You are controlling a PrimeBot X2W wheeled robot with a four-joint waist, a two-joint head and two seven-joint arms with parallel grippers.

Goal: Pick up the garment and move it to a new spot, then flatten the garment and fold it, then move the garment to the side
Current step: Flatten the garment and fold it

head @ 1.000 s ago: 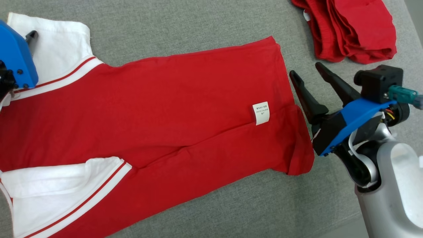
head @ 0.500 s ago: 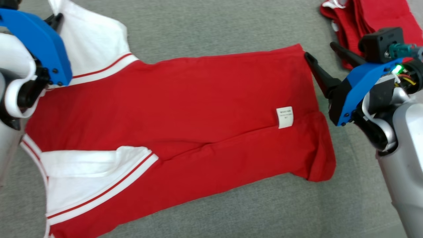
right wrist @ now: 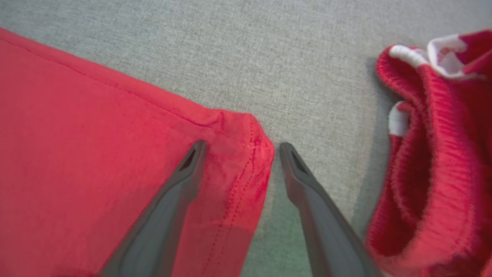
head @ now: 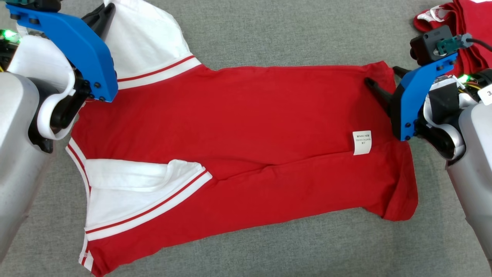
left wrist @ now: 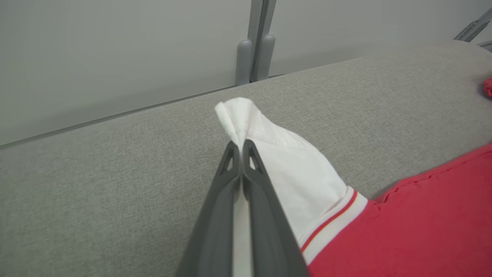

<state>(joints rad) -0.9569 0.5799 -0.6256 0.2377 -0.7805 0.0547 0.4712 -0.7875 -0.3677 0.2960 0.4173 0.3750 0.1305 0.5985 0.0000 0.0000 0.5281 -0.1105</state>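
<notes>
1. The two dark fingers (left wrist: 221,215) of the left gripper (left wrist: 241,144) are pressed together, and the bunched end of a white sleeve (left wrist: 284,154) is pinched between their tips. A small fold of cloth pokes out beyond them.
2. The fingers (right wrist: 161,215) of the right gripper (right wrist: 242,146) are spread wide and nothing is gripped. The hem corner (right wrist: 246,134) is straddled, with one finger over red cloth and the other over bare grey bench (right wrist: 215,50) just beside it. Whether the cloth is touched cannot be told.
3. The garment (head: 246,115) is a red shirt with white sleeves and red-striped trim. It is spread mostly flat across the middle of the bench, neck end at the robot's left and hem at its right.
4. The pinched sleeve is raised off the bench, toward the far edge.
5. The second sleeve (head: 134,192) is folded in over the body on the near side, and a white label (head: 362,142) is seen near the hem.
6. A crumpled pile of red clothing (right wrist: 430,161) is seen toward the bench's far right corner — apart from the garment, near the right gripper.
</notes>
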